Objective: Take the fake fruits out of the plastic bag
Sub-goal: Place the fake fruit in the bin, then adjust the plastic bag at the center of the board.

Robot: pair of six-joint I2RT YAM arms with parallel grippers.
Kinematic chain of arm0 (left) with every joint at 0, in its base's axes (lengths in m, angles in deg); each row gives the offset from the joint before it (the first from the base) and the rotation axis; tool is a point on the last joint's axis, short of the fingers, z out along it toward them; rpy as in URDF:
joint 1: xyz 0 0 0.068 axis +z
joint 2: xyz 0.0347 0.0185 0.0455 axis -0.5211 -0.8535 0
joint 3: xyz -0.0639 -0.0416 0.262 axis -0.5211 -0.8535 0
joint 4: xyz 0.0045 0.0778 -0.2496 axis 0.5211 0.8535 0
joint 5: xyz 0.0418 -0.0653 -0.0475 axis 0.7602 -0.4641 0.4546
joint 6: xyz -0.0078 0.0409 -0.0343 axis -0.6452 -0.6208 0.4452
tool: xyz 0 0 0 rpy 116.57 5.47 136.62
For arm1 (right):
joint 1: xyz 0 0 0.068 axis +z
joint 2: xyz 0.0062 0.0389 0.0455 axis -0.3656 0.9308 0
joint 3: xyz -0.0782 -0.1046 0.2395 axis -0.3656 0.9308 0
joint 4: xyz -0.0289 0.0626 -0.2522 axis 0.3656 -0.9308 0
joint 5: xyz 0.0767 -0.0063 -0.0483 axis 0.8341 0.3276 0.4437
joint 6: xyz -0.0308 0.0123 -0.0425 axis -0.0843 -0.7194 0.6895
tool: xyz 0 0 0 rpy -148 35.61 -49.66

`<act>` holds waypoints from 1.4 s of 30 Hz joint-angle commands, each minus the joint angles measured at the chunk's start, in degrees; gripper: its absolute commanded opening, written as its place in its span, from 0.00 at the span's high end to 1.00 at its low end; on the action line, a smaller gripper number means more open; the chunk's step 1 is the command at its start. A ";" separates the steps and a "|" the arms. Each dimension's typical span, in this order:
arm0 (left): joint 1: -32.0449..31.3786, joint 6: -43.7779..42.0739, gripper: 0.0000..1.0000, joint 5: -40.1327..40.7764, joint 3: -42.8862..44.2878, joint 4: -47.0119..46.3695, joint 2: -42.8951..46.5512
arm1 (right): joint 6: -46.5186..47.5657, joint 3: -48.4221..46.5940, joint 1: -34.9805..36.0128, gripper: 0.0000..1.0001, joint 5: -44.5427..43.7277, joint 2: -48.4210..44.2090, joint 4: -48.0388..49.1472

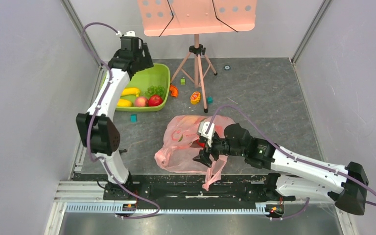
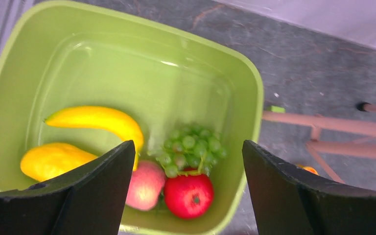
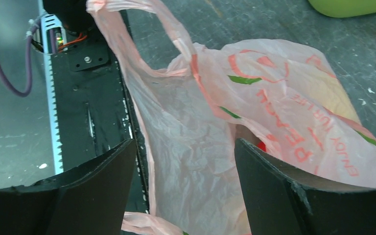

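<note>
The left gripper point(image 2: 187, 144) hovers over the basin point(image 2: 254, 83) at the far left of the table point(image 1: 264, 98), jaws wide and empty. 5 fruits lie in the basin: banana point(image 2: 98, 120), mango point(image 2: 49, 159), peach point(image 2: 147, 183), apple point(image 2: 188, 195) and grapes point(image 2: 191, 147). The right gripper point(image 3: 185, 142) hangs over the bag point(image 3: 274, 98), jaws wide, gripping nothing. The bag lies crumpled at the table's near middle, 1 handle point(image 3: 127, 49) trailing over the front rail point(image 3: 88, 98). A bit of red point(image 3: 260, 146) shows inside it.

The dark grey mottled table point(image 1: 264, 98) carries a lime-green basin point(image 1: 155, 75) at upper left, a tripod stand point(image 1: 196, 63) at upper centre and the pink plastic bag point(image 1: 181, 152) at lower centre. A teal cube point(image 1: 133, 118) lies just below the basin.
</note>
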State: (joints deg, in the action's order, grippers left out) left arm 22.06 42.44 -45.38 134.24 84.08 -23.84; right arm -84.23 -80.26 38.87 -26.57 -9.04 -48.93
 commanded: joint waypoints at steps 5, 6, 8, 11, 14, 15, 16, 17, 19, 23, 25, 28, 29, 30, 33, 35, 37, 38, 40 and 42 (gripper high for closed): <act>-0.60 6.55 0.15 -11.40 -13.71 -5.54 11.81 | -9.29 1.85 1.47 0.25 0.89 0.52 1.97; -1.09 6.72 0.15 -11.45 -14.68 -5.82 12.59 | -10.76 2.60 1.47 0.25 -0.72 0.64 1.76; -2.19 6.61 0.15 -11.49 -15.78 -6.67 13.63 | -13.34 3.50 1.48 0.25 -5.13 1.51 1.02; -4.46 6.48 0.15 -11.67 -15.68 -6.61 13.70 | -16.16 3.21 1.49 0.25 -10.57 4.44 -0.26; -7.45 6.13 0.15 -11.72 -15.39 -6.65 13.28 | -18.20 1.95 1.48 0.25 -18.04 7.94 -0.83; -8.35 6.20 0.15 -11.57 -15.41 -6.86 13.14 | -18.57 1.22 1.47 0.25 -20.28 9.50 -1.44; -9.06 6.21 0.15 -11.73 -15.42 -6.88 12.94 | -18.78 0.14 1.35 0.25 -22.55 10.82 -2.00; -9.73 6.15 0.15 -11.98 -15.41 -6.95 12.64 | -18.91 -0.65 1.38 0.25 -24.81 12.47 -2.41; -10.92 6.30 0.15 -12.59 -15.49 -6.97 11.97 | -19.61 -2.38 1.17 0.23 -29.43 15.10 -3.31; -12.73 6.72 0.15 -13.47 -16.44 -8.07 10.61 | -21.83 -3.80 0.51 0.20 -36.54 17.57 -2.05; -13.87 6.85 0.16 -14.24 -16.47 -8.32 9.44 | -22.64 -4.07 0.08 0.20 -38.38 17.87 -0.96; -15.77 6.94 0.16 -14.37 -16.17 -8.71 7.47 | -22.95 -4.02 -0.35 0.20 -40.60 17.86 0.71; -16.26 7.07 0.16 -15.78 -16.18 -8.80 6.78 | -22.87 -3.98 -0.63 0.20 -41.03 17.89 1.05; -16.78 7.13 0.17 -16.39 -16.11 -8.89 6.14 | -22.78 -4.03 -1.01 0.20 -41.41 18.21 1.23; -17.99 7.17 0.18 -17.34 -16.06 -8.83 4.14 | -22.13 -3.17 -2.18 0.20 -41.52 18.67 2.52; -19.11 7.00 0.19 -17.47 -16.19 -8.90 2.97 | -21.43 -2.16 -3.18 0.20 -40.97 18.47 3.89; -20.20 6.94 0.19 -17.45 -16.45 -8.90 2.10 | -20.35 -1.11 -4.12 0.20 -40.04 18.17 5.51; -20.68 6.81 0.19 -17.36 -16.61 -8.99 1.61 | -19.79 -0.67 -4.63 0.20 -39.51 18.09 6.30; -21.71 6.83 0.19 -17.62 -17.19 -9.62 0.70 | -18.35 0.15 -5.77 0.19 -37.68 17.93 7.50; -22.50 6.83 0.20 -17.62 -17.56 -10.26 -0.18 | -17.00 0.60 -6.75 0.18 -36.14 18.17 9.79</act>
State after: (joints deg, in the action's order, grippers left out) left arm 1.17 47.76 -61.72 117.41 76.87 -22.70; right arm -104.12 -80.76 33.74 -64.65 9.34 -44.91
